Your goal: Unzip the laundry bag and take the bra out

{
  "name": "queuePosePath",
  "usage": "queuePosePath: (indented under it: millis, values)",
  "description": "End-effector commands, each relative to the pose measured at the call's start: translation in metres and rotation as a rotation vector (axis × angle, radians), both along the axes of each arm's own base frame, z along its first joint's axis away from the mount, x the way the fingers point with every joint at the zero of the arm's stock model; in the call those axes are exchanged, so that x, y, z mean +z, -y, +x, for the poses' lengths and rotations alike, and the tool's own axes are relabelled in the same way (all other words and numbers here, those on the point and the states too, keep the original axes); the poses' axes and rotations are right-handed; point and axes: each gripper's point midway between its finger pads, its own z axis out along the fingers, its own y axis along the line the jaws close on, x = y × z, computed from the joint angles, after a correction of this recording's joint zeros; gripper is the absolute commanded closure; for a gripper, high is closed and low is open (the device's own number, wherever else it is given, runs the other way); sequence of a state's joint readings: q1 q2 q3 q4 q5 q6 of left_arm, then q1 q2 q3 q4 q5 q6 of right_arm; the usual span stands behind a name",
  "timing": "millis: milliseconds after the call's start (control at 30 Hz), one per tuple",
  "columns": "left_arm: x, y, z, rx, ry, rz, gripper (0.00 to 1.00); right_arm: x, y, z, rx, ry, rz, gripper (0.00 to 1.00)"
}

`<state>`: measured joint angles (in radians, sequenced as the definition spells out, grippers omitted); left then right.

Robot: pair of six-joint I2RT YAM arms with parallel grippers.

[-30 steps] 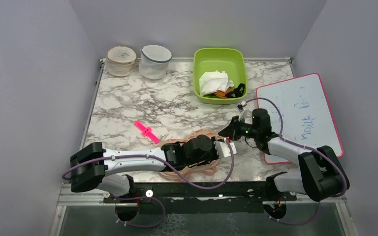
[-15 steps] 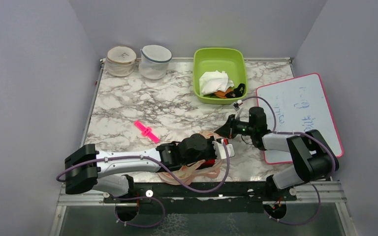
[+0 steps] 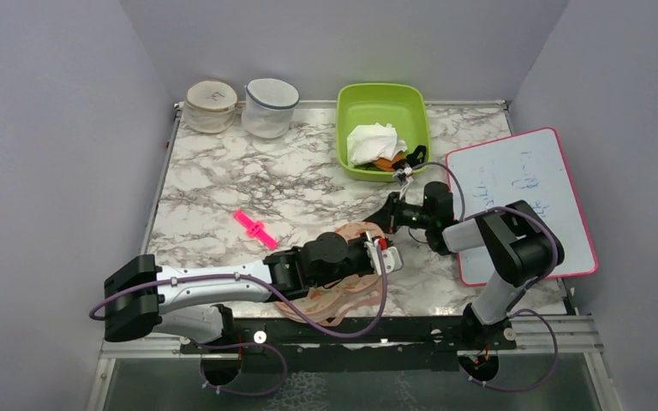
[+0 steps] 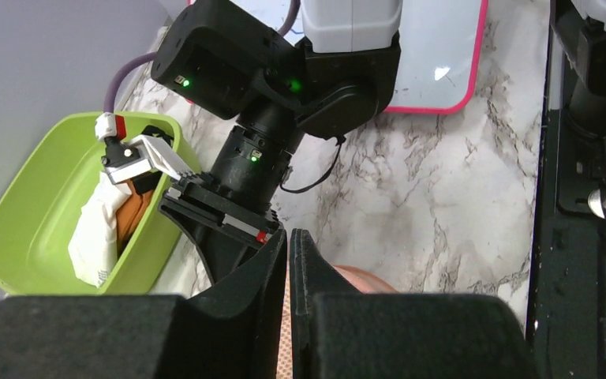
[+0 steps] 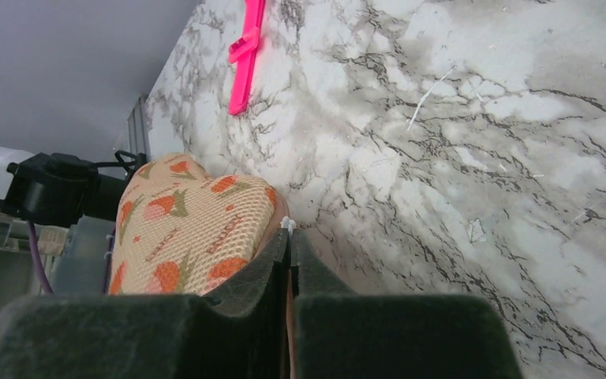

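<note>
The peach mesh laundry bag (image 3: 340, 297) with orange-red motifs lies near the table's front edge, partly under my left arm. In the right wrist view its patterned lobe (image 5: 189, 229) sits just left of the jaws. My left gripper (image 3: 377, 255) is shut with a strip of the bag's peach mesh (image 4: 287, 332) showing behind its fingers. My right gripper (image 3: 379, 224) faces it from the right, shut on the pink zip edging with a small white zip pull (image 5: 287, 225) at its tip. The two grippers are close together over the bag's right end. The bra is hidden.
A green bin (image 3: 383, 87) holding a white cloth stands at the back centre, close behind the right gripper. A pink-framed whiteboard (image 3: 523, 197) lies at the right. A pink clip (image 3: 254, 228) lies left of the bag. Two round mesh tubs (image 3: 211, 104) (image 3: 270, 106) stand back left.
My right gripper has moved left and away toward the green bin. My left gripper has drawn back to the left. The bag has spread, with more loose fabric showing at the front.
</note>
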<state>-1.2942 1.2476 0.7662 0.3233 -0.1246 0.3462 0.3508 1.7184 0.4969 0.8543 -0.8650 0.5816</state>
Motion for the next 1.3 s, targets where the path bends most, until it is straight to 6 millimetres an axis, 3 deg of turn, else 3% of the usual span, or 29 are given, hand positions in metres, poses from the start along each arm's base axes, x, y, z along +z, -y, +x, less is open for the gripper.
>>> queuePosePath:
  millis: [0,100,200,267,367,467,533,667,700,767,1000,1067,1267]
  values:
    - [0.027,-0.005,0.016,0.086,-0.041,-0.115,1.0,0.011,0.001,0.015,-0.054,0.052,-0.021,0.95]
    - [0.026,-0.015,0.031,0.167,-0.087,-0.124,1.0,0.002,0.012,0.017,-0.122,-0.015,-0.118,0.88]
    - [0.012,-0.021,0.038,0.211,-0.128,-0.077,1.0,0.009,0.011,0.007,-0.071,-0.012,-0.113,0.94]
    - [-0.007,-0.027,0.039,0.248,-0.171,-0.03,0.83,0.01,0.01,0.006,-0.075,-0.031,-0.105,0.89]
    - [-0.035,-0.042,0.033,0.296,-0.261,0.009,0.58,0.004,0.02,0.018,-0.156,-0.056,-0.184,0.69]
    - [-0.049,-0.054,0.016,0.281,-0.347,0.027,0.52,-0.003,0.042,0.032,-0.265,-0.061,-0.327,0.55]
    - [-0.059,-0.061,0.004,0.272,-0.383,0.059,0.42,-0.002,0.057,0.039,-0.323,-0.055,-0.385,0.44]
    - [-0.081,-0.072,-0.017,0.256,-0.395,0.148,0.41,0.007,0.09,0.045,-0.431,-0.073,-0.399,0.31]
    - [-0.089,-0.075,-0.018,0.275,-0.39,0.182,0.41,0.009,0.096,0.045,-0.457,-0.071,-0.395,0.14]
    - [-0.103,-0.079,-0.02,0.286,-0.365,0.265,0.41,0.014,0.105,0.044,-0.498,-0.047,-0.398,0.05]
    - [-0.149,-0.092,-0.013,0.37,-0.204,0.574,0.44,0.027,0.112,0.035,-0.508,0.056,-0.396,0.06]
    - [-0.153,-0.097,-0.005,0.423,-0.16,0.612,0.5,0.029,0.109,0.033,-0.493,0.065,-0.381,0.07]
    - [-0.164,-0.099,-0.004,0.477,-0.104,0.652,0.54,0.034,0.104,0.032,-0.469,0.08,-0.352,0.09]
